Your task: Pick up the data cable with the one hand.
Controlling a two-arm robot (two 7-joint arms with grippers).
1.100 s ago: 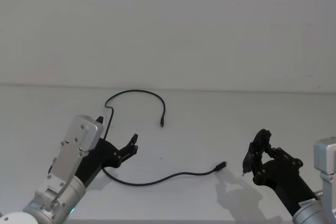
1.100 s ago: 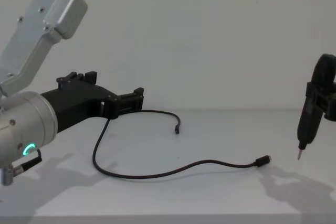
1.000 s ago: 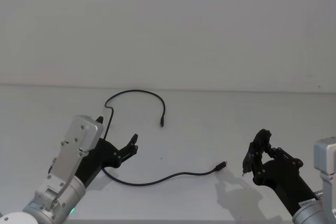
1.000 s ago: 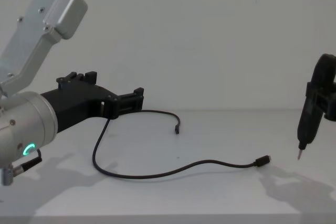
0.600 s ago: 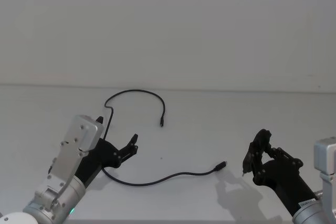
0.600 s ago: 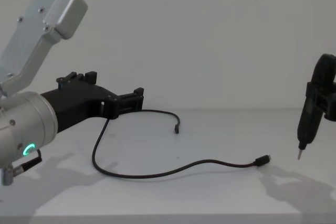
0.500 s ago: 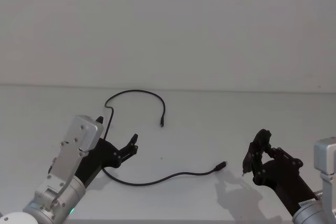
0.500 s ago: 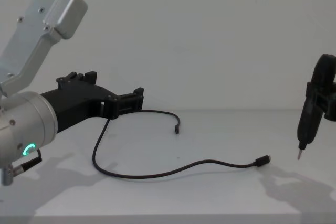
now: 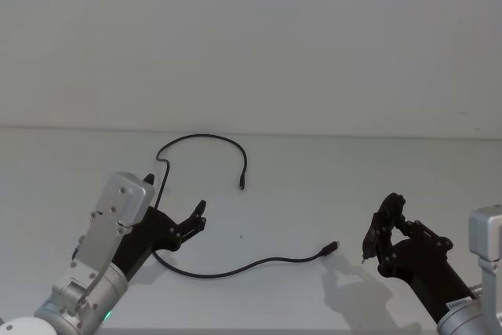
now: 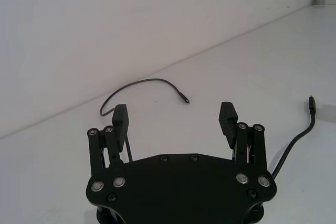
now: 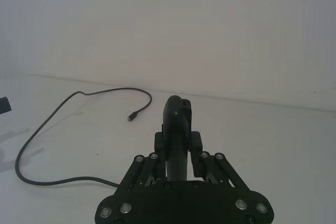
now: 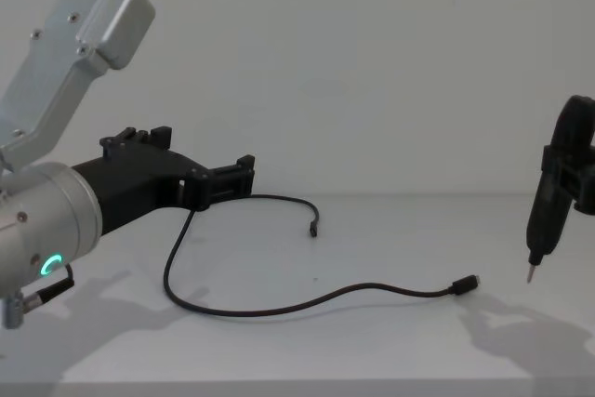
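The data cable [image 9: 204,136] is a thin black cord lying loose on the white table, arcing at the back left and running forward to a plug [image 9: 333,247] near the middle. My left gripper [image 9: 187,223], the one hand with the green ring, hovers open just above the cable's left bend, touching nothing. From the left wrist its jaws stand wide apart [image 10: 175,116] with the cable [image 10: 152,81] beyond. In the chest view it [image 12: 226,177] hangs over the cable [image 12: 372,286]. My right gripper [image 9: 384,229] is shut on a black pen-like tool [image 12: 542,220], right of the plug.
A plain white wall rises behind the table [image 9: 314,170]. The table's front edge [image 12: 297,382] runs along the bottom of the chest view. Bare tabletop lies around the cable between the two arms and behind the cable's arc.
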